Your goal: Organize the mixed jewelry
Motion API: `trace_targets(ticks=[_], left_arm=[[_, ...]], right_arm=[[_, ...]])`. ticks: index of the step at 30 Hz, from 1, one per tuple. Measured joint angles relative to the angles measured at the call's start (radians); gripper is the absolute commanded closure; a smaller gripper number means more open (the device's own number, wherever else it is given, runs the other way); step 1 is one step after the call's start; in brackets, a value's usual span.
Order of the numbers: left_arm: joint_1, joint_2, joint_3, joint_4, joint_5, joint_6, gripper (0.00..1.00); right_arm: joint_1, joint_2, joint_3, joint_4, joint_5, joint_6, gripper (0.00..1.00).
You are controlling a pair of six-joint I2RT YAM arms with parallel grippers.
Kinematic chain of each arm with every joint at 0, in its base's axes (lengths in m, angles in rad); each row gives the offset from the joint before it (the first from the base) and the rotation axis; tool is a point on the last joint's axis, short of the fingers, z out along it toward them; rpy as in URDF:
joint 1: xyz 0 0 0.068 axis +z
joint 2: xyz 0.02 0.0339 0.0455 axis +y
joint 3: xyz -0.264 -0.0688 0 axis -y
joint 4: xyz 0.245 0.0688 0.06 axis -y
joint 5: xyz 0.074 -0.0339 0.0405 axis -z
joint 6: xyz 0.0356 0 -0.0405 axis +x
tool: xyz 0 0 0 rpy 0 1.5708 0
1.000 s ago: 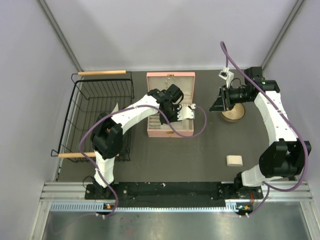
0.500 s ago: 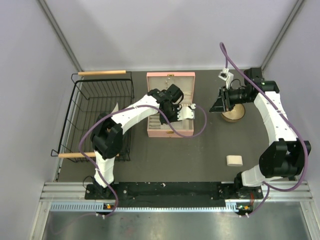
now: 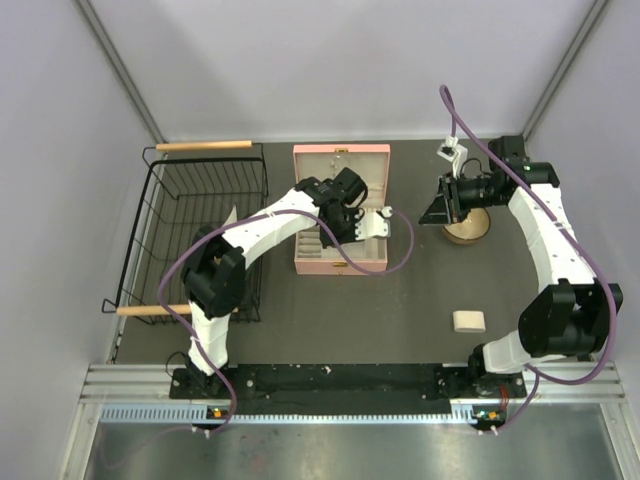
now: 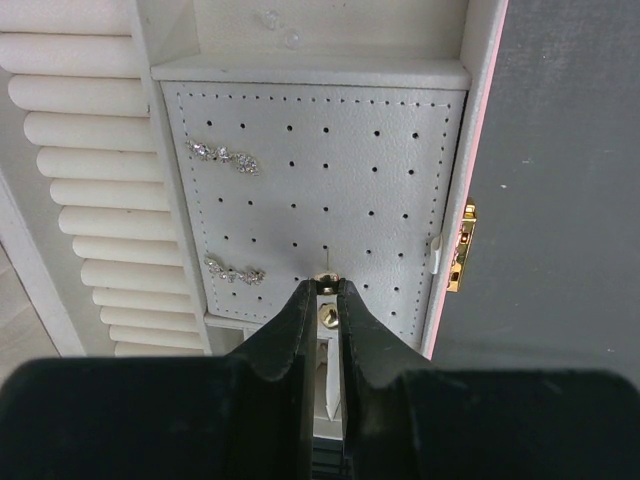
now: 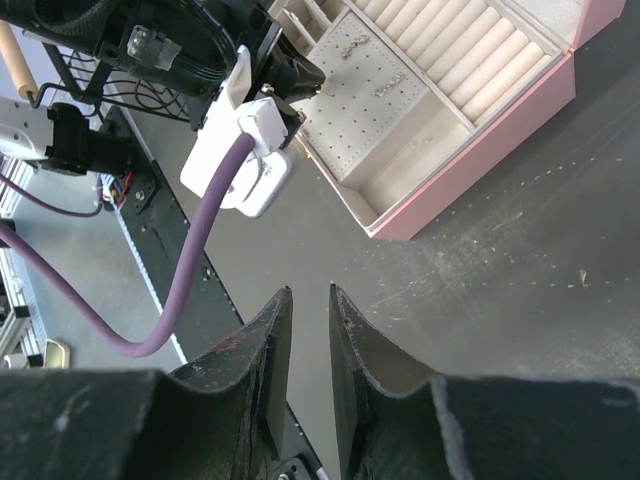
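Jewelry up close: two silvery, sparkly earrings w/ small glinting stones, pinned to the white perforated panel [image 4: 380, 180] inside the pink box [image 4: 480, 120]; upper earring [image 4: 222, 156] at approx. 10 o'clock of the panel's middle, lower earring [image 4: 235, 271] at approx. 8 o'clock. A tiny gold-toned piece [image 4: 326, 282] sits at the panel's 6 o'clock edge, pinched at the very tips of the left end effector [image 4: 322, 292]; its fingers are nearly together, only a slit betw. them; can't tell if the piece touches the panel. Two pale glassy bits [image 4: 291, 38] lie in the compartment at 12 o'clock of the panel; too blurred to name. Ring rolls [image 4: 90, 180] at 9 o'clock; gold clasp [image 4: 462, 248] at 3 o'clock on the box wall.

Right end effector [image 5: 310, 295]: fingers a narrow gap apart, nothing betw. them; it hangs over the dark worktop [image 5: 520, 250], box at its 12–1 o'clock.

Top view: box lid open, mid-worktop; wire basket [image 3: 200, 195] at its 9 o'clock; wooden bowl [image 3: 470, 232] at 3 o'clock, partly under the right arm; beige block [image 3: 468, 321] at 5 o'clock, well apart.
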State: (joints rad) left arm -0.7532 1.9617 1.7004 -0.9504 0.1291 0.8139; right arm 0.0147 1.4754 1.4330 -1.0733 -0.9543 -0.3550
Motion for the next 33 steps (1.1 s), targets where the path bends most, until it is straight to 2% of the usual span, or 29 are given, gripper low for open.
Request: trace_targets(ticks=[20,29,33], left_arm=[[0.0,0.014,0.001,0.001,-0.011,0.012,1.0],[-0.005,0.047,0.048,-0.042,-0.018,0.015,1.0],[-0.008,0.06,0.067,-0.058,-0.023,0.015,0.94]], right_arm=[[0.0,-0.002,0.0,0.001,0.001,0.0,0.78],[0.0,-0.003,-0.013,0.009,0.002,0.0,0.78],[0.0,-0.003,-0.015,0.01,0.004,0.0,0.78]])
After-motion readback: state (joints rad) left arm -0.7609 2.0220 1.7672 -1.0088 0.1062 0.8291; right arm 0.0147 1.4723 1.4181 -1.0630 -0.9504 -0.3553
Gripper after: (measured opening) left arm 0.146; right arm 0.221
